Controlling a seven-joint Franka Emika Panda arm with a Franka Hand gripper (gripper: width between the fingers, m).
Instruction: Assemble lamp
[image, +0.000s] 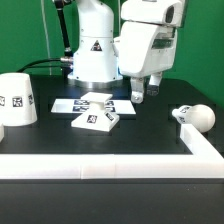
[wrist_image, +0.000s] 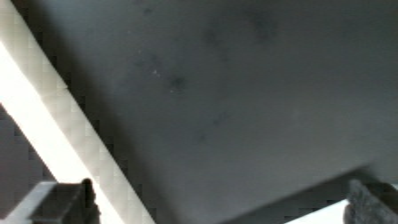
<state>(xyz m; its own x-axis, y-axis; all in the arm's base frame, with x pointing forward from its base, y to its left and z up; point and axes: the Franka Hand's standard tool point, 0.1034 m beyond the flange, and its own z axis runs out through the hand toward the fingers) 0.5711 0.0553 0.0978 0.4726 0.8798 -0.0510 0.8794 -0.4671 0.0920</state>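
The white square lamp base lies flat on the dark table in the middle. The white tapered shade stands at the exterior view's left, with a tag on its side. The round bulb lies at the exterior view's right, near the white rail. My gripper hangs above the table between the base and the bulb, touching neither. In the wrist view the gripper is open and empty. Its dark fingertips stand far apart over bare dark table. No lamp part shows in the wrist view.
The marker board lies behind the base, in front of the arm's pedestal. A white rail runs along the table's front and turns back at the exterior view's right. A white strip crosses the wrist view diagonally.
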